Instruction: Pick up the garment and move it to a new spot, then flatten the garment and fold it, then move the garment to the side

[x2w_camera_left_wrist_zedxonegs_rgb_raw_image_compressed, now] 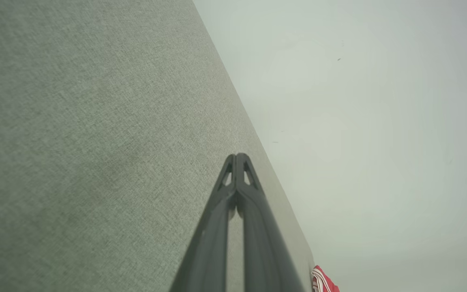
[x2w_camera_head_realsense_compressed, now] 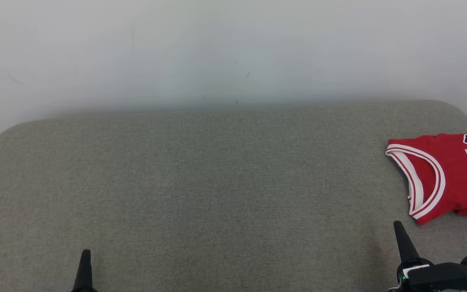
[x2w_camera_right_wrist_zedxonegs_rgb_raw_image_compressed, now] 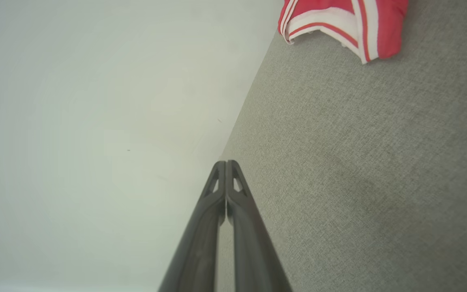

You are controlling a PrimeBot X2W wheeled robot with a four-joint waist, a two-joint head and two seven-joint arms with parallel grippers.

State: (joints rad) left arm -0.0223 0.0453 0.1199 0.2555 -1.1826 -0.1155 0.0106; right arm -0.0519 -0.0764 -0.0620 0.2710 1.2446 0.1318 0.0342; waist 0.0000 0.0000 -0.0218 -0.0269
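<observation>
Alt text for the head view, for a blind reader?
A red jersey with white trim lies at the right edge of a grey fabric surface before a white wall. The left gripper and right gripper, both shut and empty, point up from the bottom edge.

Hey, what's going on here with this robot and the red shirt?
Nothing is being handled right now. The red jersey lies at the far right of the grey fabric surface, partly cut off by the head view's edge. The left gripper and the right gripper are both shut and empty, clear of the jersey, with the right one nearer to it. Whether the folding is finished or not yet begun, I cannot tell.
</observation>
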